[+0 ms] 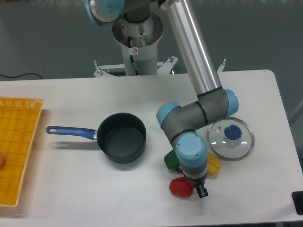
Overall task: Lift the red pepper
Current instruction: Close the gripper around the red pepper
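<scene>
Camera shows our hand [200, 191] low over the bench [71, 189], red pepper [180, 187] touching its right side; we cannot tell its grip. We judge the pepper light, glossy, slippery; clamp its broad middle.

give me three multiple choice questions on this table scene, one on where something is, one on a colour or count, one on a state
1. Where is the glass lid?
A. on the saucepan
B. flat on the table, beside the arm
C. in the yellow basket

2. How many peppers are visible?
A. one
B. two
C. three

3. The saucepan is:
A. uncovered and empty
B. covered
C. tipped over

Answers:
1 B, it lies apart from the pan.
2 C, the red pepper, green pepper and yellow pepper.
3 A, its bare inside shows.
</scene>
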{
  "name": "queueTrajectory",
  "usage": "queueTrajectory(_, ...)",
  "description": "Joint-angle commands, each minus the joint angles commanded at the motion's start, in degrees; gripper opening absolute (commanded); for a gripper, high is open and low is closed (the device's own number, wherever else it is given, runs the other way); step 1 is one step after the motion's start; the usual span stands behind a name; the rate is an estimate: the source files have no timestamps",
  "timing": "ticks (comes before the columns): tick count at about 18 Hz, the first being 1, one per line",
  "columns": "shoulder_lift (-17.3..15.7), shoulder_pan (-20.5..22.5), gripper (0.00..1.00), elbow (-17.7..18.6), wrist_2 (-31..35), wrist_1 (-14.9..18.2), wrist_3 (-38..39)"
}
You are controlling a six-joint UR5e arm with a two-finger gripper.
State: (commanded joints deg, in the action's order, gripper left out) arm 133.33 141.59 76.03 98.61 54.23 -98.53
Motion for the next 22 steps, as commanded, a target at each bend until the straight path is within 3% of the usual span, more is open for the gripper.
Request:
queueTrajectory(10, -0.09, -0.09, 0.23, 0.26, 0.26, 0.0, 3.25)
queueTrajectory(15, -0.26, -0.09, 0.0, 0.44, 0.26, 0.0, 5.36)
queueTrajectory(22, -0.44, -0.17, 0.0, 0.44, 0.26, 0.0, 5.89)
